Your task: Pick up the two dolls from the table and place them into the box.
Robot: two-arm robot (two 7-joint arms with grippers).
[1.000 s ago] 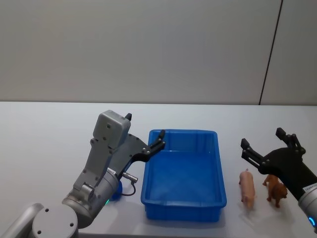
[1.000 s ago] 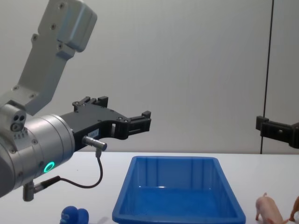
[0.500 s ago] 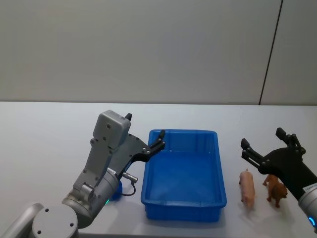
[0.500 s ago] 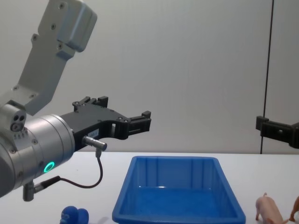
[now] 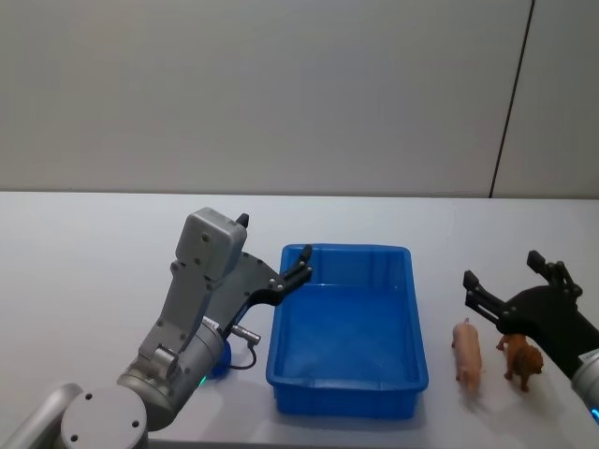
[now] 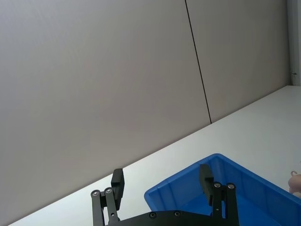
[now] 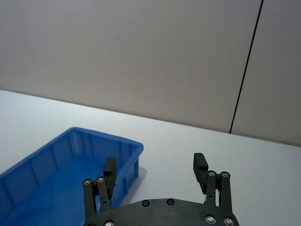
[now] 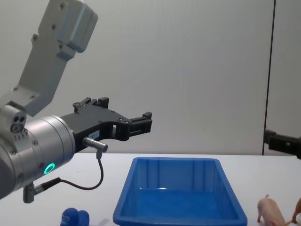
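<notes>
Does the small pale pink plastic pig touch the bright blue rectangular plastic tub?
Apart. The head view shows bare table between the pale pink pig and the blue tub's right wall.

My left arm point(image 8: 42, 141) is silver-grey, with a green ring light point(image 8: 48, 168) at five o'clock and a thin black cable point(image 8: 98, 162); my jaws are black, silver-screwed.

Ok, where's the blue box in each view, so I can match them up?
Head view: box low centre, left of the pig.
Chest view: box bottom centre.
Left wrist view: box just beyond the left hand.
Right wrist view: box ahead of the right hand, to the robot's left.
Shared landmark: the dark vertical wall seam.
</notes>
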